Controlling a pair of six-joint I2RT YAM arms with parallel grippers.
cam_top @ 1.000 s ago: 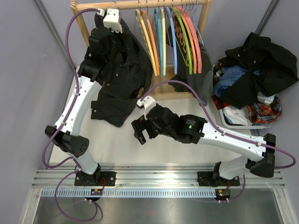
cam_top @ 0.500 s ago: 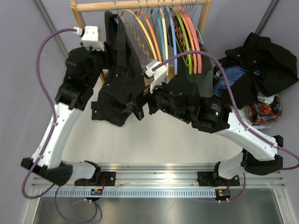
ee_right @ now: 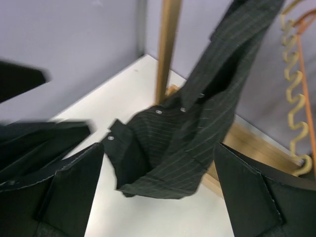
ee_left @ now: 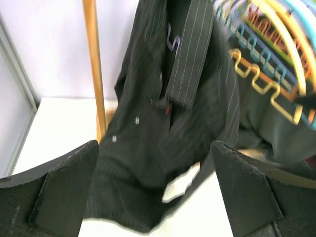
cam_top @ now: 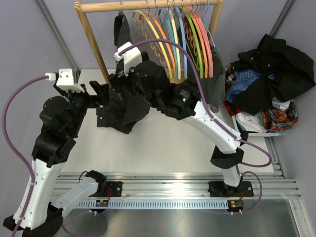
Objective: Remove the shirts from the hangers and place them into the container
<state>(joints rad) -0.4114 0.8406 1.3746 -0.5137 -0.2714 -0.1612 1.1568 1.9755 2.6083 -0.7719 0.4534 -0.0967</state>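
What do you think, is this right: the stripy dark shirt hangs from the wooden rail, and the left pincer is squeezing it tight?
Not quite. The stripy dark shirt does hang from the wooden rail, but the left pincer isn't squeezing it. Its jaws stand wide open with nothing between them, and the shirt is farther on. The left wrist view shows that.

The left arm point(cam_top: 47, 148) rises steeply from its base and bends inward, and the left gripper point(ee_left: 154, 148) is spread wide with nothing between its fingers. The right arm point(cam_top: 212, 128) stretches far forward and leftward. The right gripper point(ee_right: 159, 150) gapes equally wide, holding nothing.
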